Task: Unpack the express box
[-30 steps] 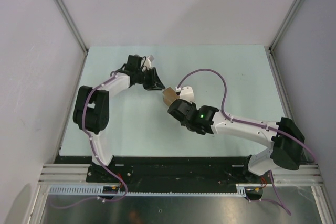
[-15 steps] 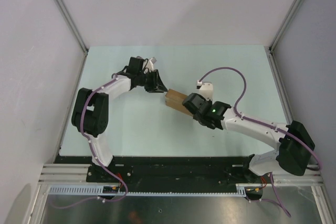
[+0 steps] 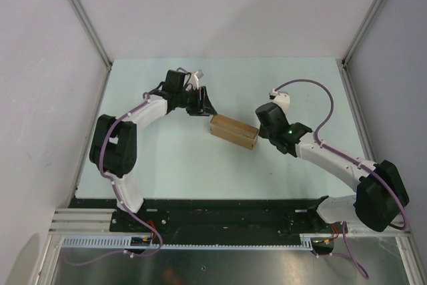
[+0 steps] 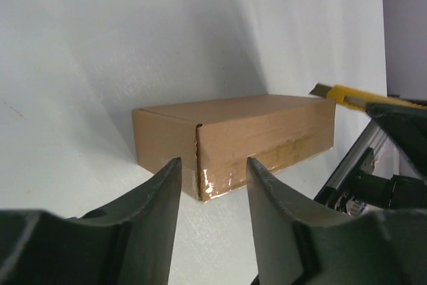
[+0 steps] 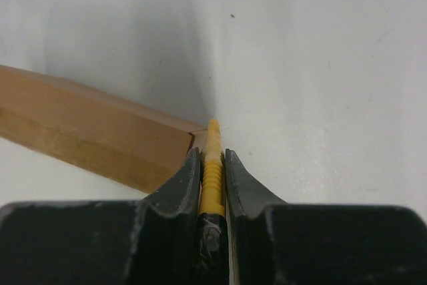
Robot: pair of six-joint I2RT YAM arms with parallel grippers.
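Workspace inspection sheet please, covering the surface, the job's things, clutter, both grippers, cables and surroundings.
Surface: pale, flat table.
Job's things: express box lying flat, closed, with tape on its end seam.
Clutter: nothing seen.
Grippers: left gripper open, just off one end of the box, holding nothing; right gripper shut on a yellow utility knife, its tip beside the box's other end.
Cables: purple cable looping beside the right gripper; another along the left arm.
Surroundings: white walls, aluminium frame posts.
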